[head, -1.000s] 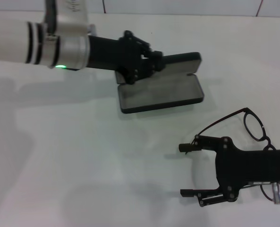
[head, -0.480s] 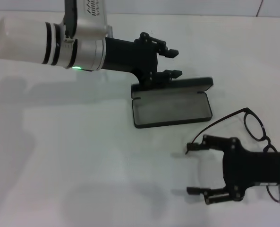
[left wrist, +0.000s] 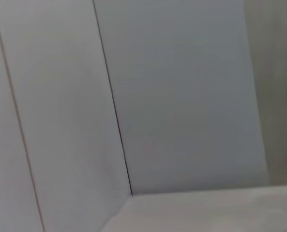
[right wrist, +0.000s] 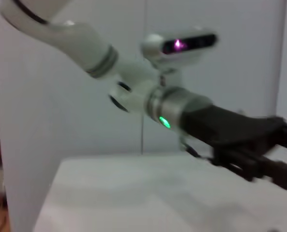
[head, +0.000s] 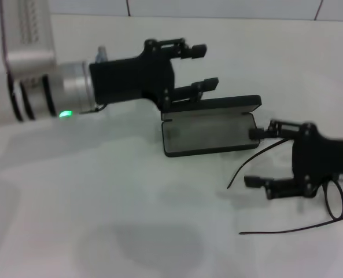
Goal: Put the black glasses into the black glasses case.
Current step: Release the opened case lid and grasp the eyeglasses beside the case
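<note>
The black glasses case [head: 210, 152] lies open in the middle of the white table, grey lining up and lid [head: 217, 107] raised at the back. My left gripper [head: 201, 68] is open and hovers above the case's back left corner, clear of it. It also shows in the right wrist view [right wrist: 259, 162]. The black glasses [head: 336, 204] lie right of the case, their temple arms [head: 287, 230] pointing left. My right gripper [head: 251, 157] is open just right of the case, with one temple arm lying on the table below its fingers. It does not touch the glasses.
The white table [head: 102, 220] stretches to the left and front of the case. A tiled wall [head: 217, 7] runs along the far edge. The left wrist view shows wall and a strip of the table.
My right gripper has moved back and toward the case's right end. The glasses have not moved, but both temple arms now show. My left gripper has risen and opened wider.
</note>
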You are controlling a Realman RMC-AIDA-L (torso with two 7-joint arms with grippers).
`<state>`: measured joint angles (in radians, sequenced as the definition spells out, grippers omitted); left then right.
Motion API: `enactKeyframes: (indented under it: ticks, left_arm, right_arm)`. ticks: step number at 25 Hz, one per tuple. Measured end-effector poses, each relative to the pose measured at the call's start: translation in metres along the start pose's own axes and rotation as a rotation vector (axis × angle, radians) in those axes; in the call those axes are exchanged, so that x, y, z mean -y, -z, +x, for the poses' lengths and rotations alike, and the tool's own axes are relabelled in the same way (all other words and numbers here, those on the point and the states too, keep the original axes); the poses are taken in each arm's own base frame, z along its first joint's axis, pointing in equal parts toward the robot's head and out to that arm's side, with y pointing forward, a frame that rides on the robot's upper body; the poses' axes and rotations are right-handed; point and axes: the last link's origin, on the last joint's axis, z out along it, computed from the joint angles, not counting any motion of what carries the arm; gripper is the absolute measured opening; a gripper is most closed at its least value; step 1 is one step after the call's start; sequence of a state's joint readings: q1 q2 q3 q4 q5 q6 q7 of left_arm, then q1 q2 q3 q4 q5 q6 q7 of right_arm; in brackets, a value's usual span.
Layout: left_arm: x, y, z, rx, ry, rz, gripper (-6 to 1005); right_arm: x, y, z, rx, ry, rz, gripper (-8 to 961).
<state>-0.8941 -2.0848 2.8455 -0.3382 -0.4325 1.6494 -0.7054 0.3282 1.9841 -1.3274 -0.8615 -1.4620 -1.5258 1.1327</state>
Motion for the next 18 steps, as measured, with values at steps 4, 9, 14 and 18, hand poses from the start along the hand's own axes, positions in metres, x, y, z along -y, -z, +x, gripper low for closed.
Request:
enactKeyframes:
  ticks: [4,9,14,18]
  left_arm:
    - [-0.011,0.014,-0.015,0.000,0.026,0.047,605]
    - [-0.013,0.019,-0.020,0.015,0.049,0.064,604]
    - [-0.011,0.021,-0.021,0.028,0.044,0.071,604]
    - [-0.009,0.019,-0.021,0.037,0.038,0.070,603]
  right_arm:
    - [0.009,0.007,-0.038,-0.202,-0.060,0.051,837]
    - [0.011,0.019,-0.083,-0.468,-0.213,0.187,837]
    - [0.011,0.026,-0.097,-0.704,-0.368,0.311,831]
    - [0.015,0.034,-0.094,-0.810,-0.442,0.430,817]
